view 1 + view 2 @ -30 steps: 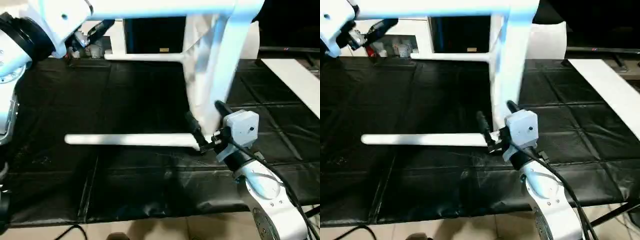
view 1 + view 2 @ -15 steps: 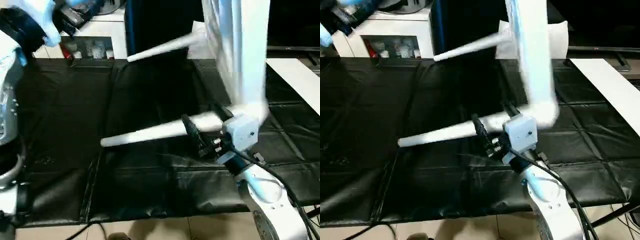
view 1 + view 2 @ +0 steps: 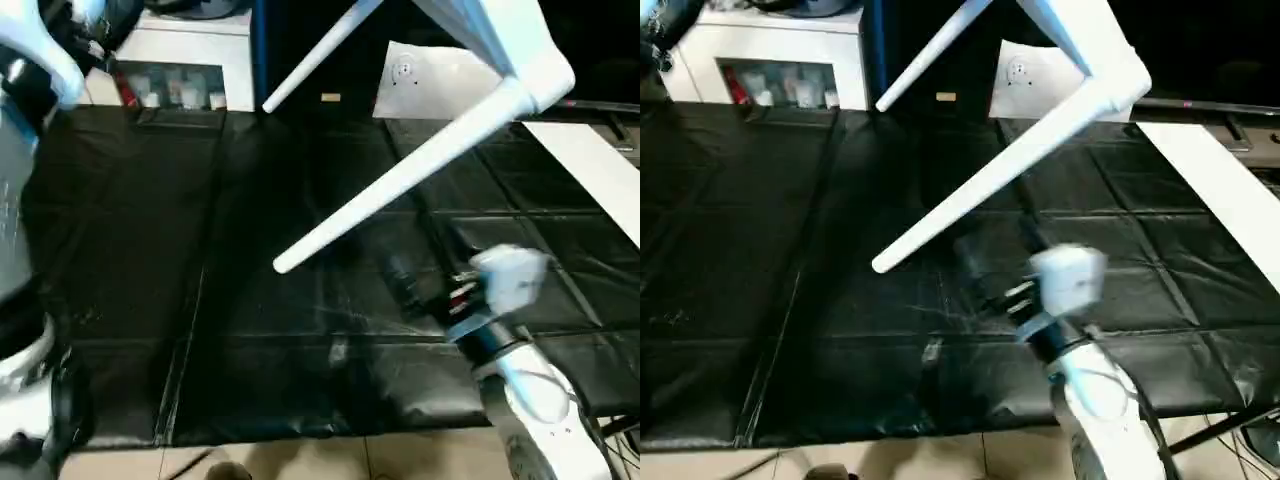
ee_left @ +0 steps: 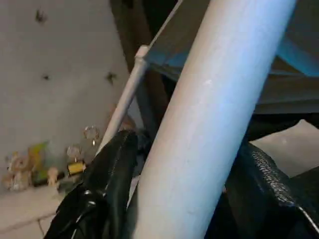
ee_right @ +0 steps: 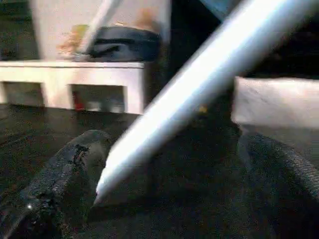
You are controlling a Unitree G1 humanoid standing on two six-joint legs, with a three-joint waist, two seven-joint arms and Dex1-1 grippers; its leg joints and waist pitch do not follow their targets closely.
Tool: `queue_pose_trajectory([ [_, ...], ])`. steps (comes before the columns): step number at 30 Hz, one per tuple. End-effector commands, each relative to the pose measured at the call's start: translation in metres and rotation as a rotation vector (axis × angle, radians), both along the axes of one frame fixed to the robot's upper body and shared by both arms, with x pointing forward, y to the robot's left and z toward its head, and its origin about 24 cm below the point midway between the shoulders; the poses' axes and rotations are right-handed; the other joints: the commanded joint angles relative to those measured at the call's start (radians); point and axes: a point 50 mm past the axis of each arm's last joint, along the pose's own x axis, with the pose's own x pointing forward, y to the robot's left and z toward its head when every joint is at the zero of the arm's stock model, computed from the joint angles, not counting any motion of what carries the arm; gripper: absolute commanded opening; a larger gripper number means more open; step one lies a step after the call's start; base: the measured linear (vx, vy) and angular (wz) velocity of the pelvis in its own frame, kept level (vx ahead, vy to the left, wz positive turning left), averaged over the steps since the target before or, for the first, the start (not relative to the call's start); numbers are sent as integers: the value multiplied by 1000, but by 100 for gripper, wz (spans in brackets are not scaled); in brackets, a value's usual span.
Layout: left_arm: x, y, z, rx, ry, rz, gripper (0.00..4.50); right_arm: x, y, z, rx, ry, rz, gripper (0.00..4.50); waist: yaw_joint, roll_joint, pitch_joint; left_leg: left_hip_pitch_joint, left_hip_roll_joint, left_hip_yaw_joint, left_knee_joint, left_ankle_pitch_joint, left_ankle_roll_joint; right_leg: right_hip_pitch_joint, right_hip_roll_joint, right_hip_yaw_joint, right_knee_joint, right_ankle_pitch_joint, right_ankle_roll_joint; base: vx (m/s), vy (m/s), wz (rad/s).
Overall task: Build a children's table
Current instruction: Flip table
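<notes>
The children's table (image 3: 538, 78) hangs tilted above the black-covered work surface (image 3: 150, 250). One white leg (image 3: 400, 180) slants down to a tip over the middle of the surface. A second leg (image 3: 312, 58) slants the same way further back. In the left wrist view my left gripper (image 4: 184, 184) is shut on a table leg (image 4: 209, 114), with a black finger (image 4: 107, 179) on each side. My right gripper (image 3: 408, 285) sits low under the slanting leg and is open. In the right wrist view its fingers (image 5: 65, 169) stand wide apart around the leg tip (image 5: 149, 144) without gripping it.
A white cabinet with shelves (image 3: 190, 50) stands behind the surface at the back left. A white panel (image 3: 430, 75) leans at the back. A long white board (image 3: 590, 160) lies at the right. The surface's front edge (image 3: 300, 430) meets pale floor.
The table has swung up and tilted, so its legs now point down to the left. The lower leg has lifted out of my right gripper.
</notes>
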Motion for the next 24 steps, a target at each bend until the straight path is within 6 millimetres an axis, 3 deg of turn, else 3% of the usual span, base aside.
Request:
queue_pose_trajectory([
  [1, -5, -4, 3, -6, -40, -63, 249, 9, -8, 2, 55, 13, -38, 450, -5, 10, -58, -6, -20, 20, -76, -158, -33, 56, -25, 29, -73, -136, -92, 0, 0, 0],
  [4, -5, -2, 1, -19, -31, -46, 242, 20, -8, 4, 97, 15, -7, 450, -8, 9, -58, -5, -20, 21, -74, -151, -36, 56, -26, 29, -72, -151, -86, 0, 0, 0],
  [5, -6, -1, 0, -17, -34, -45, 238, 34, -6, 5, 135, 18, 38, 450, -9, 5, -58, -6, -20, 22, -73, -145, -33, 57, -27, 30, -72, -143, -89, 0, 0, 0],
  [8, -8, 2, 0, -10, -46, -43, 234, 59, -7, 7, 206, 28, 89, 450, -17, 7, -60, -6, -20, 21, -72, -142, -30, 57, -27, 28, -69, -143, -107, 0, 0, 0],
  [9, -8, 3, 0, -11, -49, -42, 232, 64, -7, 8, 223, 29, 90, 450, -20, 10, -61, -6, -21, 22, -71, -128, -30, 57, -27, 28, -67, -121, -117, 0, 0, 0],
  [12, -9, 5, 0, -10, -53, -42, 228, 81, -3, 12, 270, 34, 154, 450, -19, 7, -64, -5, -20, 25, -68, -84, -26, 60, -25, 28, -61, -49, -140, 0, 0, 0],
  [15, -10, 5, -1, -7, -55, -39, 226, 90, 3, 15, 281, 25, 224, 450, -18, 9, -66, -6, -20, 26, -66, -61, -18, 63, -25, 27, -56, -9, -161, 0, 0, 0],
  [17, -11, 7, -2, -14, -56, -35, 225, 97, 13, 23, 289, -6, 322, 450, -20, 0, -67, -8, -21, 27, -66, -62, -12, 66, -27, 26, -56, -20, -170, 0, 0, 0],
  [18, -11, 7, -2, -18, -56, -35, 225, 98, 14, 24, 291, -14, 343, 450, -19, 4, -65, -8, -19, 27, -67, -71, -10, 65, -29, 26, -58, -41, -172, 0, 0, 0],
  [24, -17, 10, -9, -32, -69, -29, 222, 92, 35, 53, 247, -147, 514, 450, -17, -5, -65, -7, -14, 28, -67, -44, -7, 65, -31, 26, -57, -29, -179, 0, 0, 0],
])
